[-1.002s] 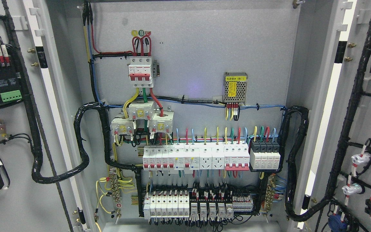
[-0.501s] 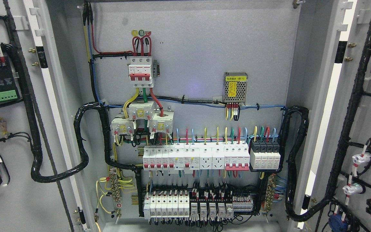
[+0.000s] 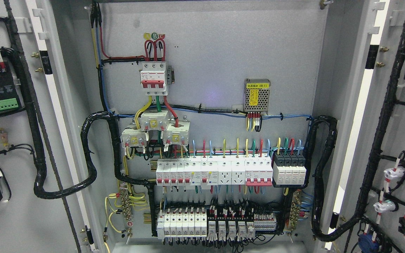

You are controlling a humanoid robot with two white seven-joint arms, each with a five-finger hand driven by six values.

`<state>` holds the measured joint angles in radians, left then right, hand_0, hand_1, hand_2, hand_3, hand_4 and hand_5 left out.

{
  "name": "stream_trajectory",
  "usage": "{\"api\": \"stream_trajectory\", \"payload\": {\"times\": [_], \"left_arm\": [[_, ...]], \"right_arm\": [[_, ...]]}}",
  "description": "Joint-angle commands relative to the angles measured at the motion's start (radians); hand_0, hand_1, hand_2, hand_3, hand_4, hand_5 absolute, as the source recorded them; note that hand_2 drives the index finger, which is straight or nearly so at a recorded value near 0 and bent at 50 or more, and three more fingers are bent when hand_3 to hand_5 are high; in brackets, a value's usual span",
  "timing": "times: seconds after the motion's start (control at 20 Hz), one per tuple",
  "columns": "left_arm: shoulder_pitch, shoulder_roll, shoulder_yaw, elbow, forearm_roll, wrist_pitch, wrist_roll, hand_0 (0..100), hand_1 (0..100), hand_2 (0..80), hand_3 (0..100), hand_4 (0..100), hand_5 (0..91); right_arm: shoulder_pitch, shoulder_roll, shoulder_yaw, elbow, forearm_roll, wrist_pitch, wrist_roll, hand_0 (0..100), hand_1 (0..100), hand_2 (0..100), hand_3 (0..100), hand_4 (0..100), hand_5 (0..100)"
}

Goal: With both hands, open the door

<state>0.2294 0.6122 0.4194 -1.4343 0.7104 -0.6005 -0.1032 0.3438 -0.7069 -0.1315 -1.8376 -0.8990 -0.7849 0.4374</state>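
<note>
Between open doors [image 3: 23,218], wired cabinet [image 3: 209,116]

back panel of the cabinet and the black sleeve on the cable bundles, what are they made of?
Grey flat back panel: looks like painted or powder-coated sheet metal, with an even matte, faintly speckled surface and a soft light reflection. Black ribbed cable sleeve: probably plastic spiral wrap, glossy with regular ridges, and it bends in loops.

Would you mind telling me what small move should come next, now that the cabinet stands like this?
Probably none beyond keeping the arms back: the left door and right door are both swung wide, the breaker panel is fully exposed, and no hand shows in the head view. The opening looks done.
</note>
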Motion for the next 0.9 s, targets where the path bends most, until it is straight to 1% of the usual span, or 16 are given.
{"api": "stream_trajectory", "payload": {"times": [0.0,0.15,0.3,0.5,0.6,0.7,0.75,0.85], "left_arm": [[0.063,-0.003,-0.011,-0.171,0.020,-0.036,-0.003,0,0,0.0,0,3,0.0],[0.113,-0.020,-0.007,-0.256,0.020,-0.090,-0.007,0,0,0.0,0,3,0.0],[0.159,-0.022,-0.013,-0.297,0.018,-0.174,-0.009,0,0,0.0,0,3,0.0],[0.218,-0.022,-0.036,-0.348,0.014,-0.234,-0.009,0,0,0.0,0,3,0.0],[0.223,-0.028,-0.059,-0.363,0.001,-0.260,-0.009,0,0,0.0,0,3,0.0],[0.225,-0.035,-0.086,-0.365,-0.019,-0.265,-0.010,0,0,0.0,0,3,0.0],[0.226,-0.035,-0.105,-0.365,-0.028,-0.271,-0.012,0,0,0.0,0,3,0.0],[0.232,-0.035,-0.145,-0.364,-0.046,-0.333,-0.012,0,0,0.0,0,3,0.0]], "right_arm": [[0.001,0.026,0.030,-0.051,0.002,-0.137,0.001,11,0,0,0,0,0],[0.001,0.026,0.052,-0.069,0.002,-0.139,0.003,11,0,0,0,0,0],[-0.002,0.026,0.069,-0.086,0.002,-0.139,0.003,11,0,0,0,0,0],[-0.003,0.030,0.096,-0.092,0.003,-0.139,0.001,11,0,0,0,0,0],[-0.005,0.036,0.119,-0.097,0.006,-0.139,0.003,11,0,0,0,0,0],[-0.006,0.038,0.147,-0.101,0.011,-0.139,0.003,11,0,0,0,0,0],[-0.006,0.046,0.164,-0.101,0.012,-0.139,0.001,11,0,0,0,0,0],[-0.006,0.058,0.202,-0.101,0.015,-0.139,0.001,11,0,0,0,0,0]]}}
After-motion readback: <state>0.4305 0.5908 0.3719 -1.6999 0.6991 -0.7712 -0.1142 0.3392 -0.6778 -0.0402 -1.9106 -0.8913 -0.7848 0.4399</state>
